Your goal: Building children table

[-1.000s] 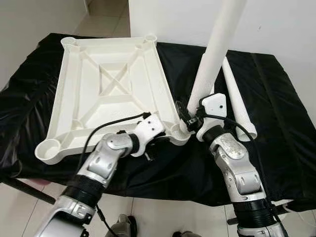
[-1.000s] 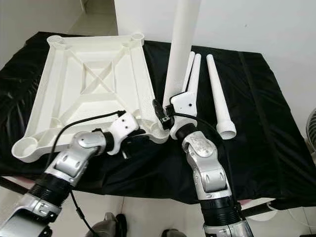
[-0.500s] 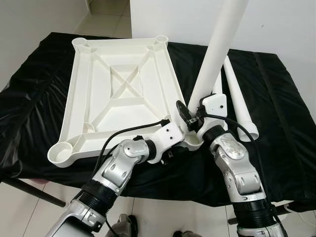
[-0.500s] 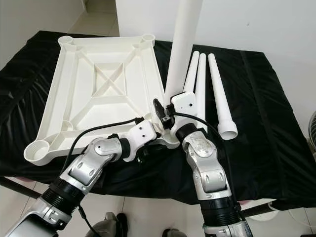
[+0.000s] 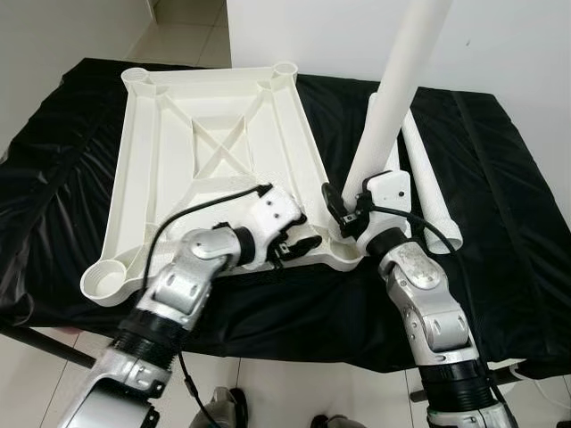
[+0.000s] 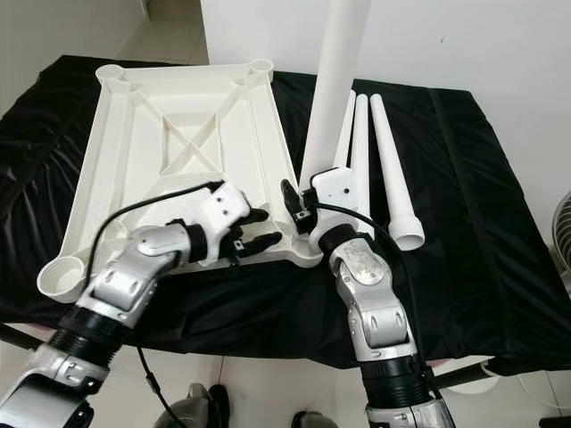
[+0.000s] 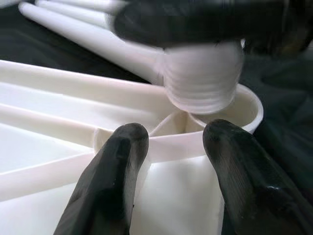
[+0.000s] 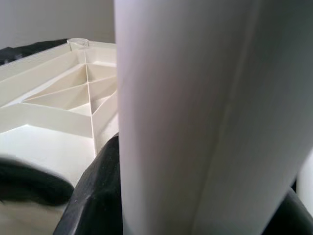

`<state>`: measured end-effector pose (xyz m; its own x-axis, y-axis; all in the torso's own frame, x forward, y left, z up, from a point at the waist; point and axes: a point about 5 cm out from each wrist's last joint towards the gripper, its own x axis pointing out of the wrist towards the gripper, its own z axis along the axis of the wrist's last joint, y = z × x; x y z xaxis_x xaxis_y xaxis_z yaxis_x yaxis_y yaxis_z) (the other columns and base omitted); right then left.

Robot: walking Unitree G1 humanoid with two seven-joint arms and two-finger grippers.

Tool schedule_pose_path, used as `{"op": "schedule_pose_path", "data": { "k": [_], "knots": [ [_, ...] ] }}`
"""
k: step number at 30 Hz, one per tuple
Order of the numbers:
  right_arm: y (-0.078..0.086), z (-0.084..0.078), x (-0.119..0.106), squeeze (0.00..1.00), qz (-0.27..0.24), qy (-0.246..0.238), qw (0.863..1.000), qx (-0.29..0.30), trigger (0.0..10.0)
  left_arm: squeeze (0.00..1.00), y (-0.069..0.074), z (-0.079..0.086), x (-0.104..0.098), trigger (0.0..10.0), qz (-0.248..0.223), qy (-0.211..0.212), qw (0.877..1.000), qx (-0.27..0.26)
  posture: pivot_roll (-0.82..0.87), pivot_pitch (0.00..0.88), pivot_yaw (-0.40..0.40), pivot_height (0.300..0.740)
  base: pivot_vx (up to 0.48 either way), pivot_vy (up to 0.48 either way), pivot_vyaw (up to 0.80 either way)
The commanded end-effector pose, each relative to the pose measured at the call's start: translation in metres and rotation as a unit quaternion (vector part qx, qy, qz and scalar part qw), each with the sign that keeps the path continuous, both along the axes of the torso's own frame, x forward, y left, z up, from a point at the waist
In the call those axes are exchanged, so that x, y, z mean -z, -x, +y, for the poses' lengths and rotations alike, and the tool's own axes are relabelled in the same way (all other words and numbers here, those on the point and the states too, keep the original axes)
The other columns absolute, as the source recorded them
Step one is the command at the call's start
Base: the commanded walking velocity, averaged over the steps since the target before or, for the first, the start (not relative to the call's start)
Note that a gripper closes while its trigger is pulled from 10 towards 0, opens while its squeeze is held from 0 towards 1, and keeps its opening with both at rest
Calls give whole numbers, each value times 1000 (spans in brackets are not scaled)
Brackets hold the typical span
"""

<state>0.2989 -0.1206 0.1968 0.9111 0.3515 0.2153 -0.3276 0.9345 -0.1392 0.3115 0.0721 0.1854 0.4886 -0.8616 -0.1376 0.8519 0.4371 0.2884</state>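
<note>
Grippers work at the near edge of the surface [image 5: 500,223], which is draped in crinkled, glossy black cloth. The left gripper [image 5: 299,242] has its fingers [image 7: 115,166] spread, straddling the rim of the upturned white plastic tabletop [image 5: 214,152] beside its near corner socket [image 7: 244,105]. The right gripper [image 6: 292,198] pinches a smooth white tubular leg [image 5: 397,98], held upright; its threaded end [image 7: 203,81] sits just over that round socket, whose cup holds only moulded ribs. The tabletop is ribbed with a cross brace and has round sockets at its corners. Farther right, three tapered white legs [image 6: 393,169] lie side by side on the cloth.
</note>
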Motion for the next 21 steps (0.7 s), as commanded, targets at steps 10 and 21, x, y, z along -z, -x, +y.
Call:
{"op": "schedule_pose_path", "data": {
  "k": [10, 21],
  "knots": [
    [12, -7, 8, 0, 5, -8, 1000, 12, 10000, 0, 10, 16, 8, 10000, 26, 20, 999, -11, 29, 143, -21, 740, 0, 0, 0],
    [22, -8, 19, 0, 4, 7, 1000, 14, 10000, 0, 12, 21, 4, 10000, 24, 38, 999, -28, 31, 147, -28, 740, 0, 0, 0]
  ]
}}
